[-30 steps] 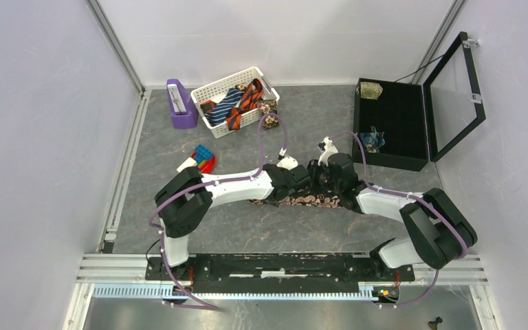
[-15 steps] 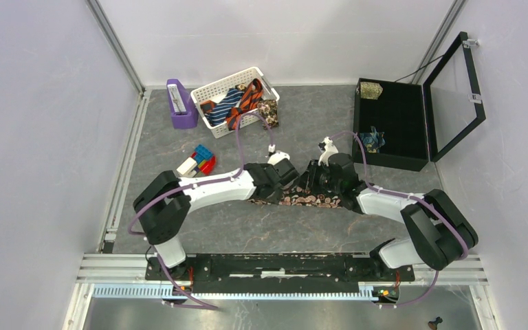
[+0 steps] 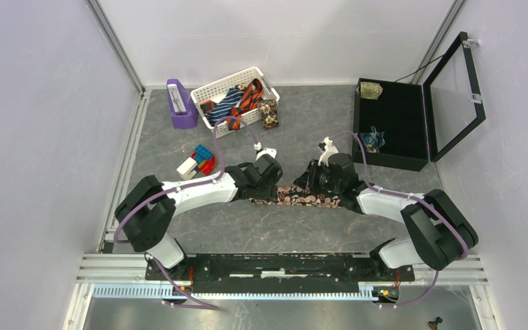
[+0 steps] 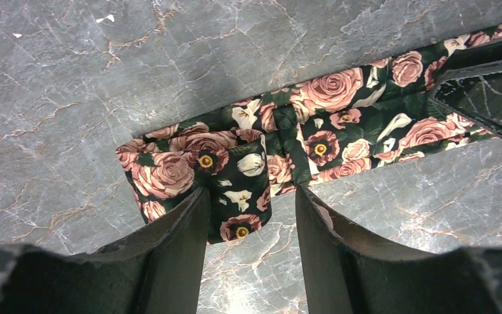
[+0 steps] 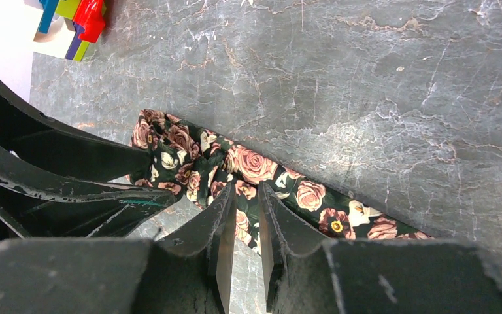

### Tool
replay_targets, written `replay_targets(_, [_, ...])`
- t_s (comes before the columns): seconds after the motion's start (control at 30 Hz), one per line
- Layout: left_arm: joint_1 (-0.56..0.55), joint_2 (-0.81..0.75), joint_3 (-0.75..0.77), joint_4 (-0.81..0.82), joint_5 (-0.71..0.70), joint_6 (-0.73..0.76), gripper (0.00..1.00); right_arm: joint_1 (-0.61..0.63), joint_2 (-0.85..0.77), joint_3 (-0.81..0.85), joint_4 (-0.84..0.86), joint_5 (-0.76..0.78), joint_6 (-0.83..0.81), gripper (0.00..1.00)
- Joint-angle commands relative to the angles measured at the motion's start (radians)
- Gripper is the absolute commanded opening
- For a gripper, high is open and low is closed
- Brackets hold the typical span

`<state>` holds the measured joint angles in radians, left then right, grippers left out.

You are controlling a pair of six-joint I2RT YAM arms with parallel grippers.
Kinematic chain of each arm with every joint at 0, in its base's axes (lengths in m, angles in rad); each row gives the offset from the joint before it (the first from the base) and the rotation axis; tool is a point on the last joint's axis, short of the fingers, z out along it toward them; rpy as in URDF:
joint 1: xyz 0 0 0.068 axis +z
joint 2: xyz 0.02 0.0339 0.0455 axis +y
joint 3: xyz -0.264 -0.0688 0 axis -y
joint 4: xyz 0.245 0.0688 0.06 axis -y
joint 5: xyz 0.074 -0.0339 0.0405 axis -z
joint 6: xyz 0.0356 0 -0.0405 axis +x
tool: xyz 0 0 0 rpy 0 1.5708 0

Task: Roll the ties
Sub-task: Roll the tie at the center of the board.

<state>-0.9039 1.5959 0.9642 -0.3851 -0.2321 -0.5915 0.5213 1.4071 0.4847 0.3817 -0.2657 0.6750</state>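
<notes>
A white basket (image 3: 223,80) is set at the back of the tabletop (image 3: 316,117); a navy-white striped tie (image 3: 225,104) and an orange-black striped tie (image 3: 249,96) are piled in it, and a tan floral tie (image 3: 269,113) is draped at its right corner. Just to its left a purple holder (image 3: 181,103) is stood, its contents too small to be made out. At the right a black case (image 3: 402,117) is stood open: an olive-gold tie (image 3: 370,89) is lodged in its back left compartment, and a teal tie (image 3: 371,139) is kept nearer along the same edge. Toy blocks (image 3: 198,161) are heaped loose on the tabletop. The dark floral tie (image 3: 302,199) is laid flat mid-table between the two arms, its left end folded back on itself. The left gripper (image 4: 250,191) is held with released jaws astride that fold. The jaws of the right gripper (image 5: 245,190) are drawn nearly together at the tie; whether fabric is pinched cannot be told.
</notes>
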Motion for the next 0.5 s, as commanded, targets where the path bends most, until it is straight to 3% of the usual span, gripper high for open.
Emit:
replay_targets(0.0, [0.003, -0.039, -0.012, 0.036, 0.051, -0.050, 0.57, -0.005, -0.025, 0.009, 0.018, -0.003, -0.009, 0.25])
replay_targets(0.23, [0.008, -0.095, 0.021, -0.004, 0.026, -0.010, 0.64, 0.010, -0.030, 0.022, 0.019, -0.013, 0.006, 0.27])
replay_targets(0.47, [0.034, -0.196, 0.004, -0.022, 0.013, -0.009, 0.67, 0.069, -0.028, 0.042, 0.030, -0.008, 0.042, 0.41])
